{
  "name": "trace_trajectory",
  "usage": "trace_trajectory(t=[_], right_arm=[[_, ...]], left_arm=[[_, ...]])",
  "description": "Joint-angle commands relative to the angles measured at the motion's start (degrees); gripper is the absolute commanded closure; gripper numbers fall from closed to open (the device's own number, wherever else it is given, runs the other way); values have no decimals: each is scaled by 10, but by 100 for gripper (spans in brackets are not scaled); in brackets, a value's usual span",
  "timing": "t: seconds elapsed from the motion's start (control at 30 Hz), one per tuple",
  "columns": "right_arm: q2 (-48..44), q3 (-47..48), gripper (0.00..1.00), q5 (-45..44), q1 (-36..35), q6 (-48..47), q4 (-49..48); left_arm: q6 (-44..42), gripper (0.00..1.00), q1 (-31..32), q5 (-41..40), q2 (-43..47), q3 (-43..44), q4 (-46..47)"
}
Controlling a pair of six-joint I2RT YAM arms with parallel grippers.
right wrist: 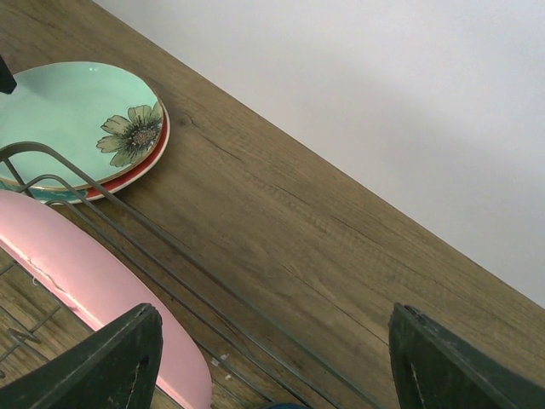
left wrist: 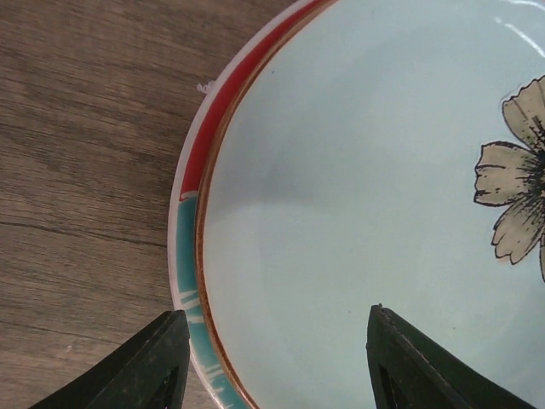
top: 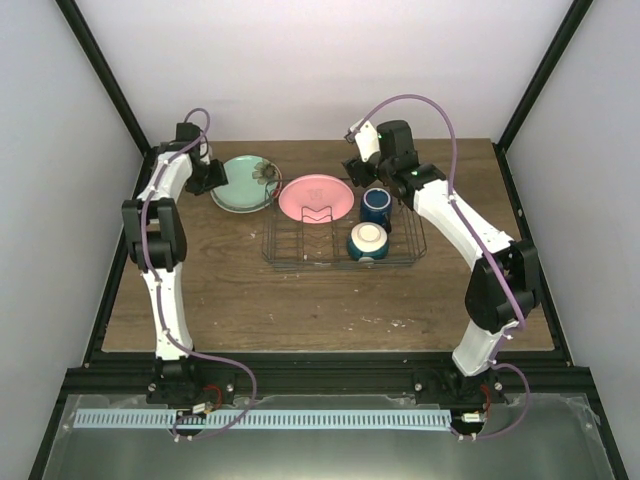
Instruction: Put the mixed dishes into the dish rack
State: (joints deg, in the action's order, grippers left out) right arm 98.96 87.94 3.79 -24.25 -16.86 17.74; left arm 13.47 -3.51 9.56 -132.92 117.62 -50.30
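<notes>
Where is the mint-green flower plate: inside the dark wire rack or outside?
Outside. The mint-green plate lies on a teal-and-red plate, beside the wire rack.

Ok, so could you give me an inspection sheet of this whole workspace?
Surface: brown wooden table.
Job's things: pink plate, dark blue mug and cream bowl sit in the dish rack; mint-green plate lies on the teal-and-red plate, left of it.
Clutter: nothing seen.
Grippers: left gripper straddles the stacked plates' rim, grip unclear; right gripper open, empty, above the rack's far edge.
Cables: purple cables hang in loose loops.
Surroundings: white walls, black frame.
</notes>
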Motion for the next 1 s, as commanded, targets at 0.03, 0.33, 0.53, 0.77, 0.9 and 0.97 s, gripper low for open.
trace_trajectory(t=[0.03,0.33,0.53,0.77,0.9,0.97], right_arm=[[-9,1,26,7,-4,9,3],[-5,4,26,2,-4,10,7],[5,12,26,1,-4,10,15],[17,22,26,2,-4,9,20],[24,25,26,3,-4,8,25],[28,29,26,5,-4,7,29]], left_arm=[[7,42,-1,20,-16,-11,23],[9,43,-1,25,-32,-13,32],[11,43,-1,21,-35,-20,37],[22,46,-1,48,-38,-47,61],[44,48,-1,67,-28,-88,85],[58,48,-1,80,-16,-124,110]])
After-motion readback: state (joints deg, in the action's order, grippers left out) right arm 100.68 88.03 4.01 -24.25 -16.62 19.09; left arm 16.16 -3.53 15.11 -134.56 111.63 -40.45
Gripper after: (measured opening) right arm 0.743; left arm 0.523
